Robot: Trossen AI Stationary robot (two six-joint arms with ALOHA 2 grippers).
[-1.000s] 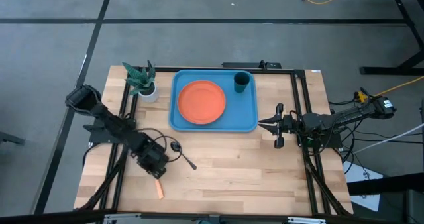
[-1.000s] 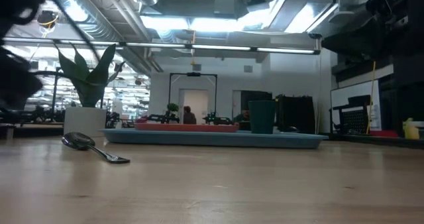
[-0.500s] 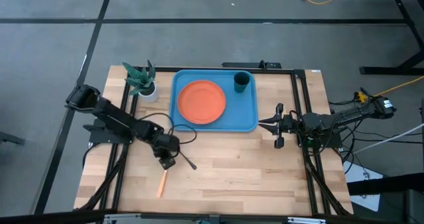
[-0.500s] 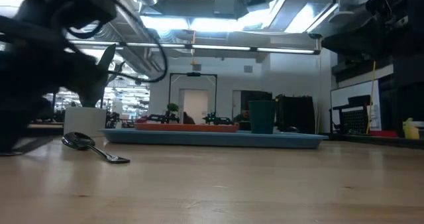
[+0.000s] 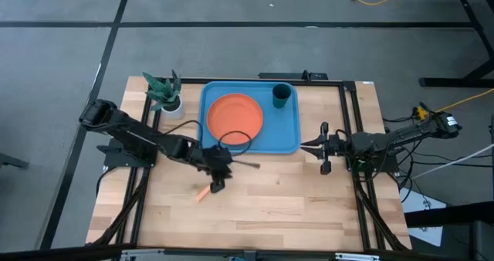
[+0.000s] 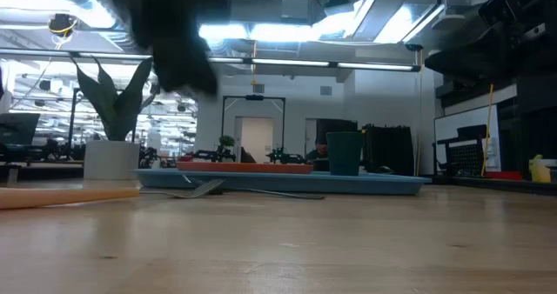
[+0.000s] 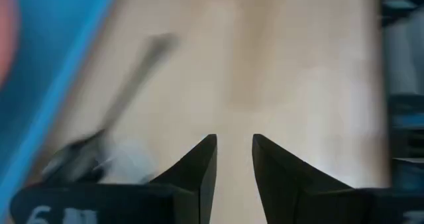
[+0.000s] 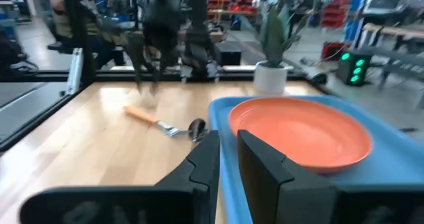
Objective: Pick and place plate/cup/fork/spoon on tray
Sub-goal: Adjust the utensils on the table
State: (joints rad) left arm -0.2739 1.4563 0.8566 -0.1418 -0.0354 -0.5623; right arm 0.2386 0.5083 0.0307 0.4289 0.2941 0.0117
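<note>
Reaching across the wooden tabletop (image 5: 293,199), the left arm puts the left hand (image 5: 218,168) just in front of the near long edge of the tray (image 5: 287,141), between that rim and the fork (image 5: 202,192). In the left wrist view its two dark fingers (image 7: 199,168) stand slightly apart with bare wood between them, pinching nothing. The spoon (image 7: 126,101) lies beside that hand, close to the blue rim, its thin handle pointing along the tabletop. The fork rests on the wood near the spoon, its tan handle toward the front edge and its tines toward the tray. On the tray sit the orange plate (image 5: 234,118) at the left part and the cup (image 5: 281,96) upright in the far right corner. The right hand (image 5: 323,147) waits off the tray's right end, fingers a narrow gap apart and empty. A small potted plant (image 5: 167,96) stands left of the tray.
</note>
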